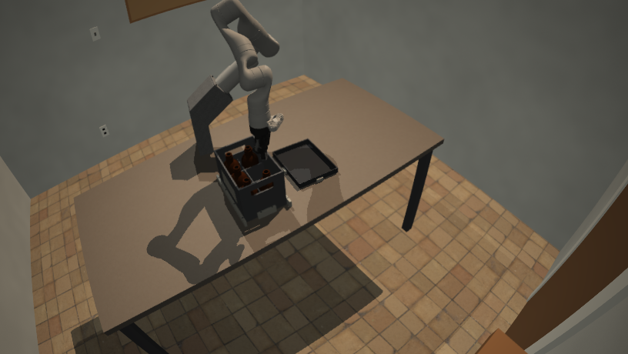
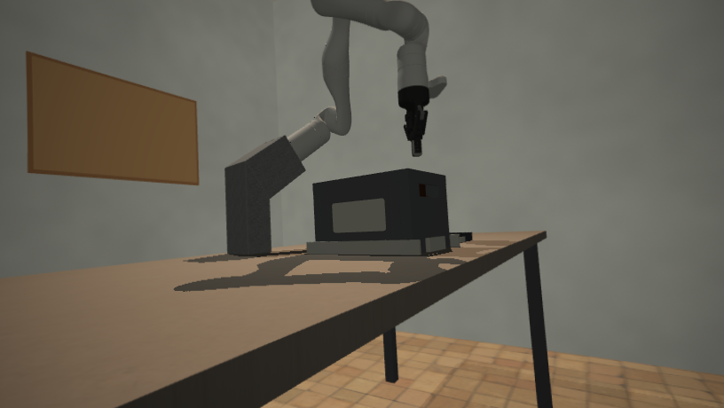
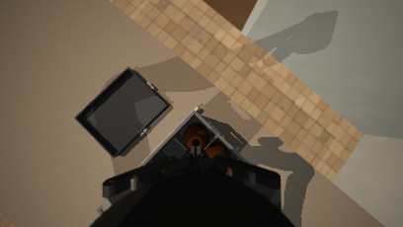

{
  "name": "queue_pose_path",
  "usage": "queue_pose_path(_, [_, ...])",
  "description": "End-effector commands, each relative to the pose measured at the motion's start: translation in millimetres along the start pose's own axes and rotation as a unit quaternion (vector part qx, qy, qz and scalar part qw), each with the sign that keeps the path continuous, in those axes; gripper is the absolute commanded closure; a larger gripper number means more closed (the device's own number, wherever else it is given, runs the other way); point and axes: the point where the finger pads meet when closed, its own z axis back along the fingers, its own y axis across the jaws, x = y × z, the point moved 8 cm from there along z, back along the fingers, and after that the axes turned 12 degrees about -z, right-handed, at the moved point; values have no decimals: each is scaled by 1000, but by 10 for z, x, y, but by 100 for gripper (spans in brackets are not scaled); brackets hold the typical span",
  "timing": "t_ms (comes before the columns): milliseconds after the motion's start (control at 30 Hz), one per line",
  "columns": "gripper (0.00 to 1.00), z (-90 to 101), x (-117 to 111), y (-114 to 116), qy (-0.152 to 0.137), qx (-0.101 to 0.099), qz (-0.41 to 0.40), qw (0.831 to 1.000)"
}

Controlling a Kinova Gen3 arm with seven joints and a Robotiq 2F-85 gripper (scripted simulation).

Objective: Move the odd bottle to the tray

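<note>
My gripper (image 1: 262, 155) (image 2: 416, 153) (image 3: 196, 152) points down above the crate, fingertips together, with nothing between them. The dark crate (image 1: 265, 202) (image 2: 398, 215) (image 3: 170, 137) stands on the table. Brown bottles stand inside: one near the back (image 1: 248, 157), one at the left (image 1: 228, 161), two along the left side (image 1: 238, 175) (image 1: 246, 181), and one by the front right corner (image 1: 265, 174) (image 3: 196, 132). In the wrist view the fingertips overlap the edge of that last bottle's opening. The black tray (image 1: 308, 158) (image 3: 123, 113) is empty. Neck thicknesses cannot be compared at this size.
The tray lies beside the crate, to its right in the top view, with a small gap. Its low rim (image 1: 326, 154) is raised all round. The table's front edge (image 1: 281, 235) runs close past the crate. The robot's base (image 1: 202, 131) (image 2: 248, 213) stands behind the crate.
</note>
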Motion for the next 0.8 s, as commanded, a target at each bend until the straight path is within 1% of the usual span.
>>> queue_pose_path(0, [100, 11, 2, 5, 0, 1, 0, 1000])
queue_pose_path(67, [100, 18, 77, 14, 0, 2, -1, 1000])
queue_pose_path(133, [100, 37, 298, 34, -3, 5, -2, 1000])
queue_pose_path(200, [100, 37, 298, 34, -3, 5, -2, 1000])
queue_pose_path(267, [100, 58, 651, 39, -6, 8, -3, 1000])
queue_pose_path(433, [100, 63, 1280, -41, -7, 8, -4, 1000])
queue_pose_path(567, [100, 30, 1776, -200, -3, 3, -2, 1000])
queue_pose_path(600, [100, 19, 1865, -240, -2, 2, -1, 1000])
queue_pose_path(667, [100, 7, 1956, -285, 0, 1, 0, 1000])
queue_pose_path(767, [100, 6, 1968, -292, 0, 0, 0, 1000])
